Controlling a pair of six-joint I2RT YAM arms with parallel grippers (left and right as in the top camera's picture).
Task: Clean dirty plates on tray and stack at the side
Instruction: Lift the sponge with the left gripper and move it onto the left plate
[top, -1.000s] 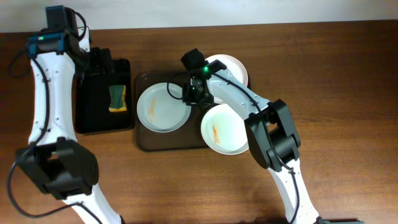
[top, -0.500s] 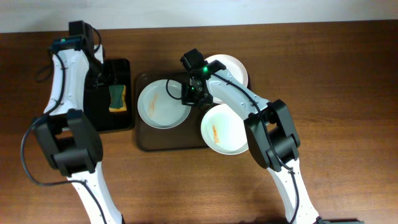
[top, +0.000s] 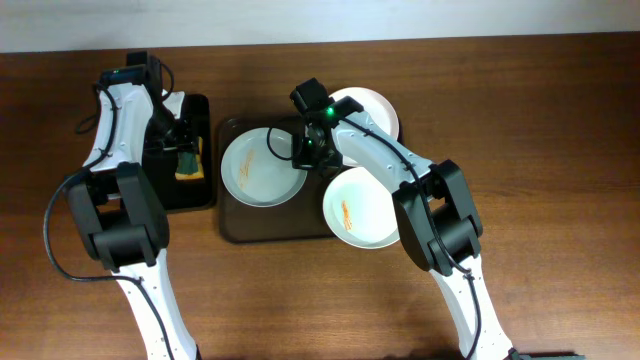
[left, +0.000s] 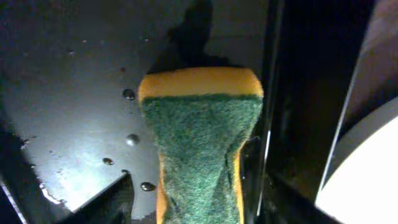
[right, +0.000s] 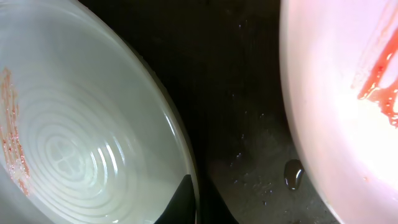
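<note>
Sponge (top: 188, 158) in narrow tray (top: 165, 197), left of wide tray (top: 272, 229) (bearing plates (top: 258, 170)).

The left plate (top: 258, 172) was white with faint orange streaks and concentric rings; the lower plate (top: 362, 208) white with an orange-red smear. The tray (top: 275, 228) was dark brown, the sponge (left: 199, 143) yellow under green scouring felt, its small tray (top: 160, 195) black

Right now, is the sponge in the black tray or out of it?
In: the sponge lies on the wet floor of the black tray.
</note>
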